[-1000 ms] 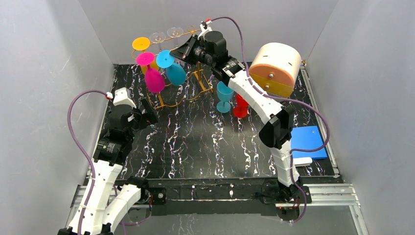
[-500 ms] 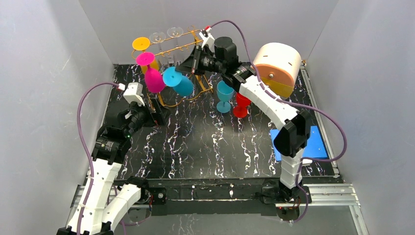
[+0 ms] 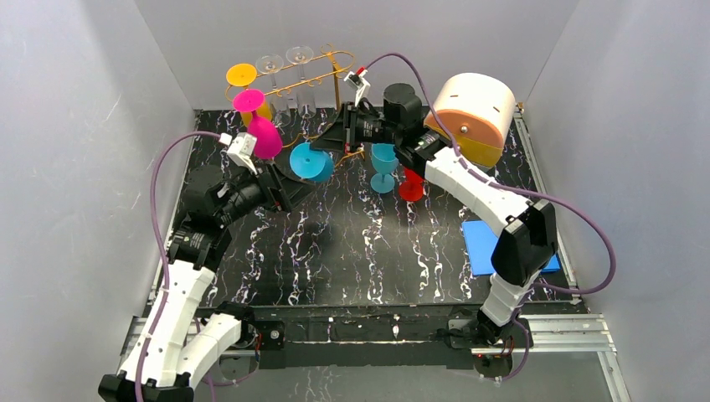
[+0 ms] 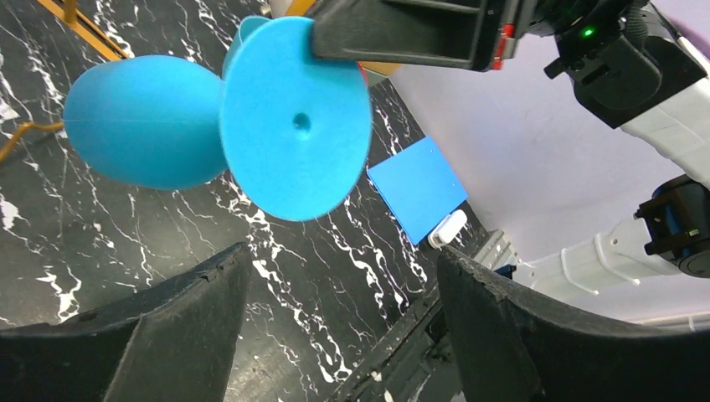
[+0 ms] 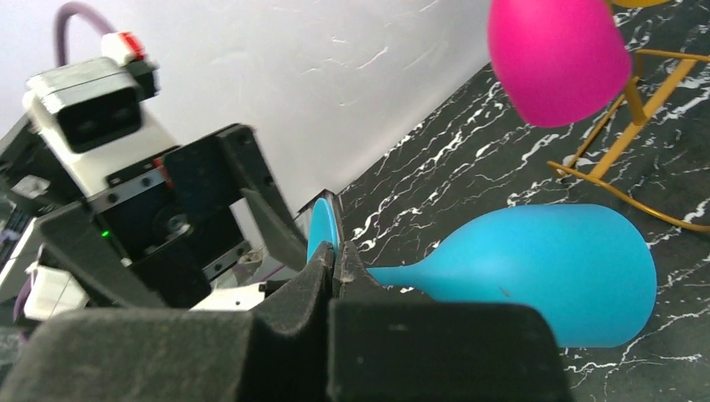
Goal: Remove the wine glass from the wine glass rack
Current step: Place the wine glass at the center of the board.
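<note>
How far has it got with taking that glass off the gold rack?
Done: the turquoise wine glass is off the rails of the wine glass rack, lying sideways in the air. In hand: the right jaws pinch its stem while the left jaws stand open facing its foot. Left: setting it down, probably near the upright blue glass on the table.

Overhead, wrist close-ups; common wine glass (image 3: pixel 310 161)

White arms (image 3: pixel 172 306), black fingers (image 4: pixel 167 335), purplish cables (image 3: pixel 153 205).
</note>
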`<state>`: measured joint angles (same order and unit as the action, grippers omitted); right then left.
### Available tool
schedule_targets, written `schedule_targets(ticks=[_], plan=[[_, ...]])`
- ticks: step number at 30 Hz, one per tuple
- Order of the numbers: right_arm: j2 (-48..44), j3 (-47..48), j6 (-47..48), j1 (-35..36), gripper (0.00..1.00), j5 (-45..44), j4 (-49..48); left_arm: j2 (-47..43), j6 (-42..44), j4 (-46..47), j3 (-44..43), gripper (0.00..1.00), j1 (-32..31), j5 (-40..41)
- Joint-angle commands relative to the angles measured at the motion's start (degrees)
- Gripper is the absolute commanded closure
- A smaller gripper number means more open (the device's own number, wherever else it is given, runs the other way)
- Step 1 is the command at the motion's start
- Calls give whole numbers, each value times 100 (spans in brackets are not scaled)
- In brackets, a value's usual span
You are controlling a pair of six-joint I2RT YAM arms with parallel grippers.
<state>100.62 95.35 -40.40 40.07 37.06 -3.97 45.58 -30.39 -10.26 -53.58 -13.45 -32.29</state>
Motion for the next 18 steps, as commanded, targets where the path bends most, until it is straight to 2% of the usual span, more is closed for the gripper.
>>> schedule_targets(ticks=[1, 5, 11, 16, 18], plan=[[-462, -230, 69, -60, 99, 632, -915, 55, -269, 344, 135, 23, 20, -514], [-605, -567, -63, -149, 99, 820, -1265, 124, -618, 614, 215, 29, 18, -623], [-681, -768, -248, -234, 99, 1249, -1528, 236, -1711, 2185, 662, 37, 23, -986], [-801, -1053, -597, -330, 99, 1203, -1733, 459, -1830, 2348, 626, 45, 25, -1145], [-819, -1277, -903, -422, 99, 1386, -2137, 504, -2087, 2540, 709, 52, 20, -1097]])
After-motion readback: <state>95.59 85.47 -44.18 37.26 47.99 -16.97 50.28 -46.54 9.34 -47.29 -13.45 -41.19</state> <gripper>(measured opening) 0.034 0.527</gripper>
